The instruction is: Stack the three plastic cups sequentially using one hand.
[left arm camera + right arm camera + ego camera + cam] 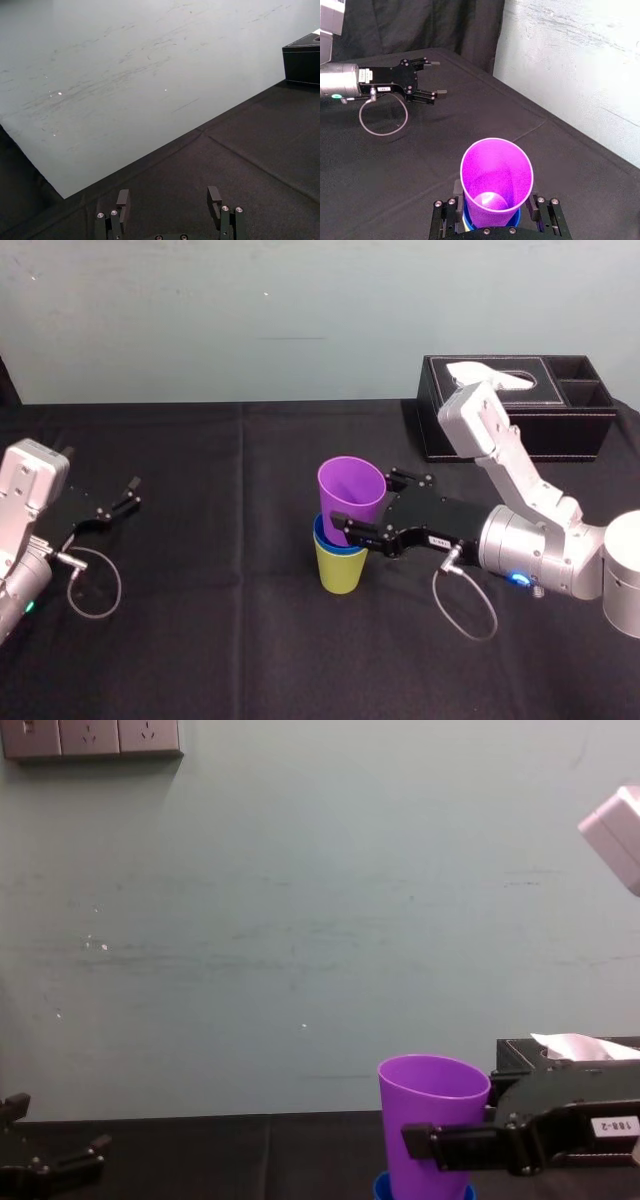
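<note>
Right gripper [372, 505] reaches in from right of frame to the cup stack at centre, fingers part-closed on either side of the purple cup [351, 498] and gripping it around its lower half. The purple cup's base is down inside the blue cup [322, 537], but it leans toward upper right and rides high, not seated level. Only the blue cup's rim band shows, nested in the yellow-green cup [340, 570], which stands upright on the black table [200, 640].

In the right wrist view the two fingers [458, 191] flank the purple cup wall, with the open mouth toward the camera. In the chest view it is at lower centre-right, with a sliver of blue under it.

Left gripper [128, 492] is parked at far left of frame, low over the cloth – jaws wide apart, holding nothing – well apart from the cups.

Black tissue box [520, 405] sits upper right, behind the right arm.
</note>
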